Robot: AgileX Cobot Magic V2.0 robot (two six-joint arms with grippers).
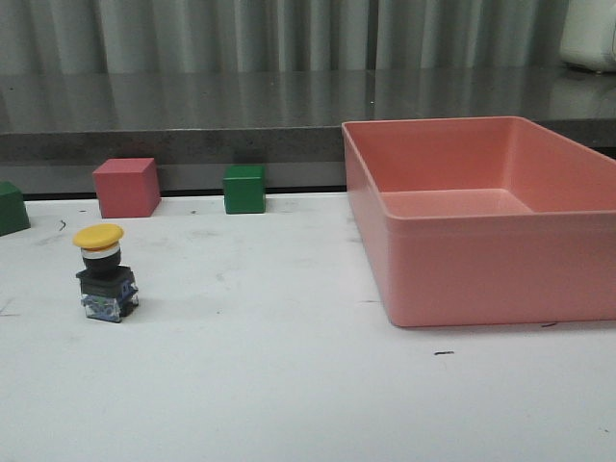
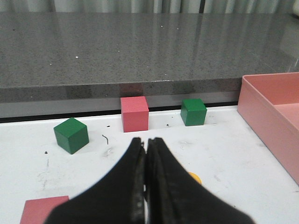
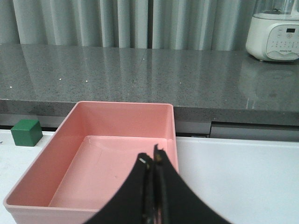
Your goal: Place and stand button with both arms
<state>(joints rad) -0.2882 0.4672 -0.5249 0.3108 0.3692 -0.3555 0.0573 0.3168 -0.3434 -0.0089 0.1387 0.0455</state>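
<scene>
The button (image 1: 104,272) stands upright on the white table at the left, yellow cap on top, black-and-clear base below. In the left wrist view only a sliver of its yellow cap (image 2: 195,178) shows beside the fingers. My left gripper (image 2: 146,141) is shut and empty, hanging above the table near the button. My right gripper (image 3: 152,157) is shut and empty, above the near right corner of the pink bin (image 3: 74,140). Neither arm shows in the front view.
The large pink bin (image 1: 452,279) fills the right of the table. A pink cube (image 1: 126,187) and a green cube (image 1: 243,189) sit at the back edge, another green cube (image 1: 12,207) at far left. A further pink cube (image 2: 42,210) lies near the left gripper.
</scene>
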